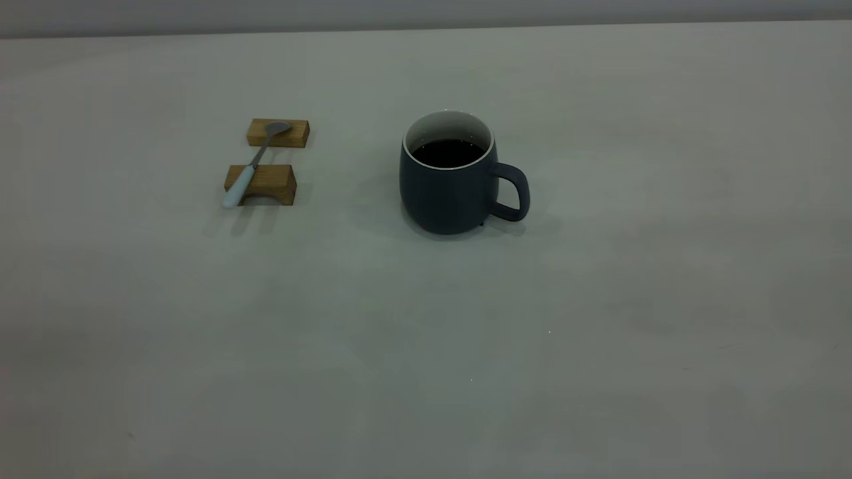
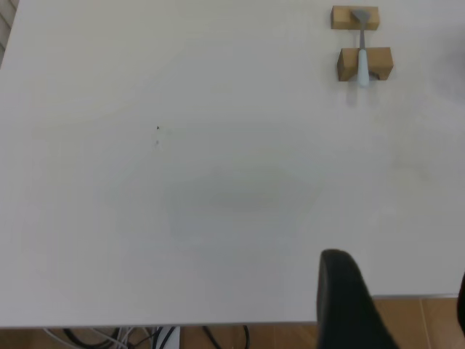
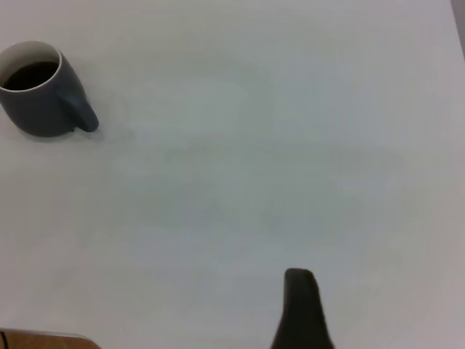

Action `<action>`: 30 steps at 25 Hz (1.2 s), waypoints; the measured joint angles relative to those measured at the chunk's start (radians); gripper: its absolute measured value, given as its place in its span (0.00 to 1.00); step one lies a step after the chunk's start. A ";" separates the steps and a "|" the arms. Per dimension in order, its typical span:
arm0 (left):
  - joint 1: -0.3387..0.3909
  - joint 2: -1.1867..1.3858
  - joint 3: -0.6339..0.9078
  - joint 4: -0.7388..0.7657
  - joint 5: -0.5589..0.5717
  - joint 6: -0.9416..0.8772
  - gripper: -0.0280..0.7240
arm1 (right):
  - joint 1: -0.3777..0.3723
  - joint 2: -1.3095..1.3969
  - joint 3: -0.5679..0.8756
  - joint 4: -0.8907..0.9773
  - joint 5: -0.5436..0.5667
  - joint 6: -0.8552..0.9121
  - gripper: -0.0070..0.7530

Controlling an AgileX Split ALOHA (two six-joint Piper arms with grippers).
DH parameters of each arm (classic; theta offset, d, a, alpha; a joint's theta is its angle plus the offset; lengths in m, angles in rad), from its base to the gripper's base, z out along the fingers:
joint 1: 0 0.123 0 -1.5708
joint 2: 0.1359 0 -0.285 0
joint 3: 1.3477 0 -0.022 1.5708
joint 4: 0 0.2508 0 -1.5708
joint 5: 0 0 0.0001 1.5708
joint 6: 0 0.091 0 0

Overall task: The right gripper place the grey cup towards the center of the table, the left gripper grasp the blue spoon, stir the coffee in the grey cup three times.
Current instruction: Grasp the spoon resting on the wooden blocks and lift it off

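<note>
Two brown wooden blocks stand on the left side in the exterior view, one behind the other with a small gap between them. The far block (image 1: 278, 132) is flat. The near block (image 1: 261, 184) has an arched hollow underneath. Dark cables (image 2: 145, 338) hang below the edge.

Table (image 1: 599, 299): grey cup (image 1: 449, 196), wooden blocks (image 1: 263, 183).

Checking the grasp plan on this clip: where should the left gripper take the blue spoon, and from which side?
Probably by the pale blue handle of the blue spoon, from above. It bridges two wooden blocks, bowl on the far one, and the handle end overhangs the near block, leaving room for fingers either side. The left gripper is far off, near the table edge.
</note>
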 joint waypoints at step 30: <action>0.000 0.004 0.000 -0.001 -0.002 0.000 0.63 | 0.000 0.000 0.000 0.001 0.000 0.000 0.56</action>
